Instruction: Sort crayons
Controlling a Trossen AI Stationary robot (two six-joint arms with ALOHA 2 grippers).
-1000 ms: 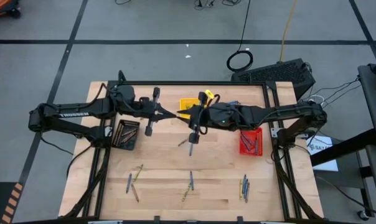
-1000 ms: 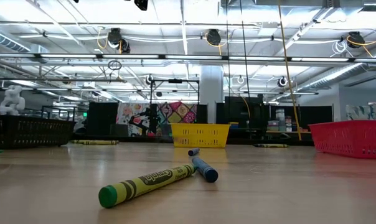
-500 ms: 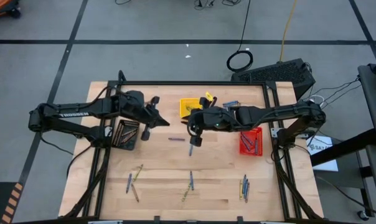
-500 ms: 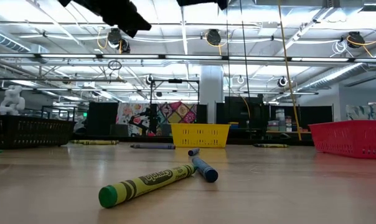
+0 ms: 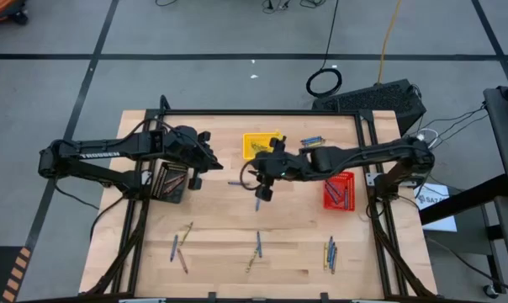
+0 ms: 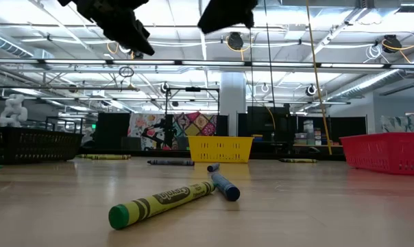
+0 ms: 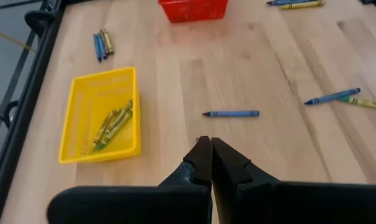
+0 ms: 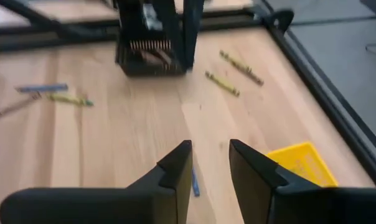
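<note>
- Landmark: small square yellow plastic tray (image 5: 256,145) at the far middle of the wooden desk (image 5: 220,244).
- Right end effector (image 5: 265,178) hangs just in front of that tray, fingers (image 8: 175,163) a narrow gap apart, nothing between them.
- Loose blue wax crayon (image 5: 237,183) lies flat on the desk just in front of the tray, slightly to its left, right beside the right end effector.
- Left end effector (image 5: 205,156) sits left of the tray, above the desk, pinched fully closed and empty.
- More thin paper-wrapped crayons, blue, yellow and olive, lie scattered along the near edge, well away from the tray; a few yellow-green ones already lie inside it.
- Handling guess: light, stiff, brittle if squeezed hard, and round, so it can roll. Pinch mid-length across the paper label, fingers square to the stick.
</note>
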